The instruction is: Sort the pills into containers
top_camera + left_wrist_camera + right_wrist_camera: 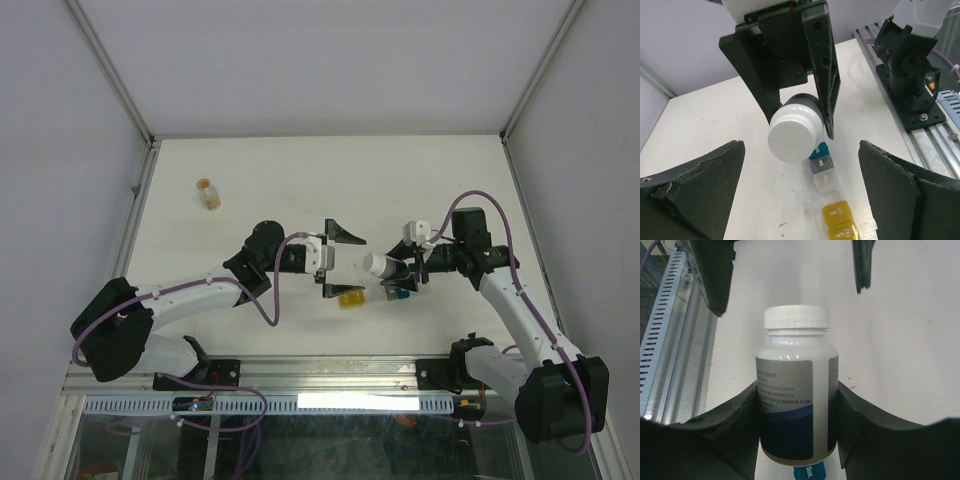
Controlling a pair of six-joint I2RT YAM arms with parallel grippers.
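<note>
Two grippers meet mid-table in the top view. My left gripper (340, 263) has its fingers spread wide and holds nothing. The white cap of the bottle (376, 264) sits just right of its opening. My right gripper (398, 272) is clamped on that bottle, which lies level with its cap toward the left. The containers (352, 298) lie on the table (300, 170) just on the near side of both grippers. Only a yellow cell, a grey cell and a blue end show; the clear middle is lost against the white surface. At the far left stands a small orange vial (208, 193), too small to read.

In the left wrist view, my left fingers (695, 190) fill the two lower corners, well apart and touching nothing. Between them hangs the bottle's cap, facing the camera and gripped by my right fingers (822, 70); the cap hides most of the body. The strip runs beneath it: teal, grey, clear, then two yellow cells, the last cut off by the lower edge. I cannot tell what any cell contains.

In the right wrist view, my right fingers (740, 425) press on both sides of the bottle's labelled body. A teal cell peeps out under its base, with the rest hidden. The tips of my left fingers show at the top edge, cut off.
</note>
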